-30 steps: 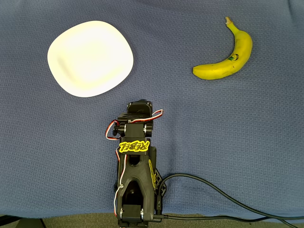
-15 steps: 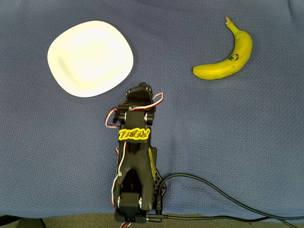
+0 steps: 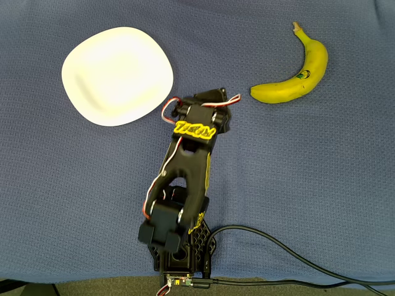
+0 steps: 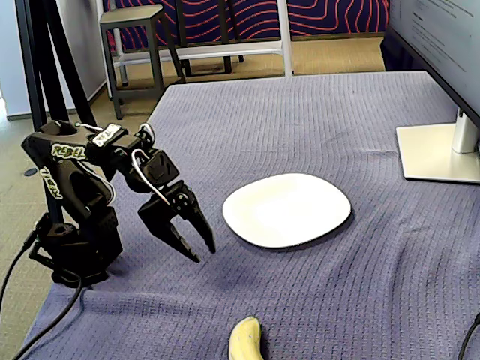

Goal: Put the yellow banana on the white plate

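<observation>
The yellow banana (image 3: 296, 77) lies curved on the blue cloth at the upper right of the overhead view, stem toward the top; in the fixed view just its end (image 4: 246, 341) pokes in at the bottom edge. At the upper left of the overhead view rests the white plate (image 3: 117, 75), bare, which the fixed view has mid-table (image 4: 287, 209). My black gripper (image 3: 213, 96) is between the two, angled toward the banana and roughly a hand's width short of its near end. In the fixed view the gripper (image 4: 204, 253) hangs above the cloth, tips pointing down, slightly open and holding nothing.
A monitor's grey stand (image 4: 439, 154) sits on the table's far right in the fixed view. A black cable (image 3: 296, 259) runs from the arm's base along the cloth's lower edge. A stool and chair legs stand on the floor beyond the table.
The arm has swung right and stretched forward, from pointing near the plate's lower edge to pointing at the banana's near end. Banana and plate have not moved.
</observation>
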`<state>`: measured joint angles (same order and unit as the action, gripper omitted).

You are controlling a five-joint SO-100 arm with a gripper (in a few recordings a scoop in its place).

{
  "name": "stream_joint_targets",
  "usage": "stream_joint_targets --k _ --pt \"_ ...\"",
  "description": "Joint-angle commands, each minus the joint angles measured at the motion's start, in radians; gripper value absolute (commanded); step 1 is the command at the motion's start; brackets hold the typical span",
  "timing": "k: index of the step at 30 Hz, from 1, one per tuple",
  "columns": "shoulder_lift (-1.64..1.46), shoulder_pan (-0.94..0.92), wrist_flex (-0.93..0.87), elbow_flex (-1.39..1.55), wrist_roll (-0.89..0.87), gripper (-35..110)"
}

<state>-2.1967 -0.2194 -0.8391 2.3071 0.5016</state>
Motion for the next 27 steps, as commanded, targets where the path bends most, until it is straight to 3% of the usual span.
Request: stream_joint_targets --k 1,16,27 --pt "0.109 -0.049 -0.021 -0.153 0.074 13" --pt "0.597 -0.195 -0.052 -0.578 0.485 13" --pt "0.831 -0.290 -0.100 -0.910 0.531 24"
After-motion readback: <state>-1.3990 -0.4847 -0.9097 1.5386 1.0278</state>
